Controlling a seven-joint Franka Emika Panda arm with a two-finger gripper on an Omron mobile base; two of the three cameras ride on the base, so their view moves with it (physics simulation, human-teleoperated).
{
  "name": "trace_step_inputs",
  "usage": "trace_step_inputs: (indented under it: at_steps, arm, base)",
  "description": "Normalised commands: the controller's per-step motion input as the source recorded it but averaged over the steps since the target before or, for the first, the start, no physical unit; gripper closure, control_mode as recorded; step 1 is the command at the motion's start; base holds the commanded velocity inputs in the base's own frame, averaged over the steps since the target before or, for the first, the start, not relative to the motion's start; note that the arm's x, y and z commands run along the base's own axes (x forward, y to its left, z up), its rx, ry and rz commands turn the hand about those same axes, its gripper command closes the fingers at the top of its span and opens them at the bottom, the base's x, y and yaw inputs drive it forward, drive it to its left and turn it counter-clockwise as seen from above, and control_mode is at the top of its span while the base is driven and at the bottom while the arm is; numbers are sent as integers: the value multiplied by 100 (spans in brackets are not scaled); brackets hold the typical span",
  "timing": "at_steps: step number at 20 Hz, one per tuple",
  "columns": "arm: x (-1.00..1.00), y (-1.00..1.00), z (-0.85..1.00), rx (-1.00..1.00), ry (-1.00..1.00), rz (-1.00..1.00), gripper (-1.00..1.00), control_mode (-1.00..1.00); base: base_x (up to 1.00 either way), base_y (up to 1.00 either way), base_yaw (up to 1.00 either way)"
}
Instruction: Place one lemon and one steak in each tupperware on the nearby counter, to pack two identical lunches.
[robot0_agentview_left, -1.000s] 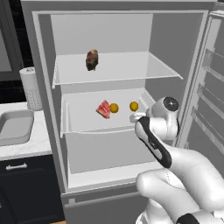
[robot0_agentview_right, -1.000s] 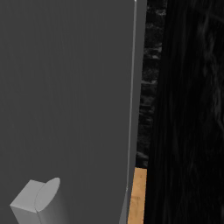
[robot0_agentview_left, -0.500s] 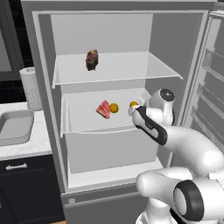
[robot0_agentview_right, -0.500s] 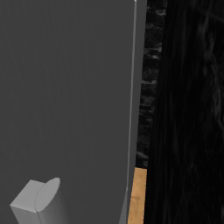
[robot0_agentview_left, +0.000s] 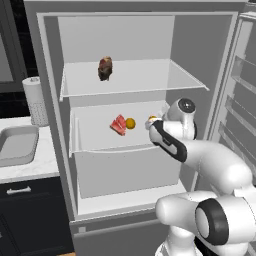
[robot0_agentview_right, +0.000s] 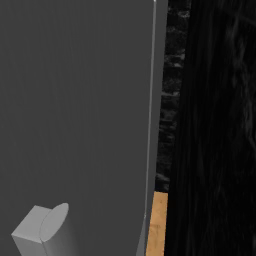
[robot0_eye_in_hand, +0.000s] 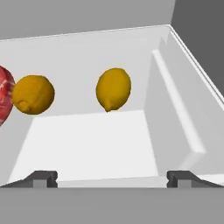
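Note:
The fridge stands open. On its middle shelf (robot0_agentview_left: 100, 142) lie a red steak (robot0_agentview_left: 118, 125) and a lemon (robot0_agentview_left: 130, 123), with a second lemon (robot0_agentview_left: 152, 119) just right of them. A brown steak (robot0_agentview_left: 105, 68) lies on the upper shelf. My gripper (robot0_agentview_left: 150, 124) reaches in at the middle shelf, right in front of the second lemon. In the hand view the gripper (robot0_eye_in_hand: 113, 177) is open with nothing between its fingertips. That lemon (robot0_eye_in_hand: 113, 89) lies straight ahead, the other lemon (robot0_eye_in_hand: 33, 94) to its left, the red steak (robot0_eye_in_hand: 3, 94) at the edge. Only one tupperware is in view.
The white marble counter (robot0_agentview_left: 35, 167) lies left of the fridge, with a grey tupperware and a paper towel roll (robot0_agentview_left: 36, 100). The open fridge door (robot0_agentview_left: 242, 100) with its racks stands on the right. Its grey face (robot0_agentview_right: 75, 125) blocks the right base view.
The hand has risen and swung left into the middle shelf, up to the right-hand lemon. The gripper has stayed open. The food has not moved.

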Motion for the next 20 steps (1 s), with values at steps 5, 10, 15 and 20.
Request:
trace_step_inputs:
  at_steps: [5, 10, 15, 20]
  arm:
    - [1, 0, 15, 2, -4, 0, -100, -100]
    - [19, -7, 7, 5, 0, 0, -100, -100]
    - [43, -15, 3, 1, 3, 0, -100, -100]
    - [31, -1, 0, 0, 2, 0, -100, -100]
  base:
    - [0, 0, 0]
    - [0, 0, 0]
    - [0, 0, 0]
    - [0, 0, 0]
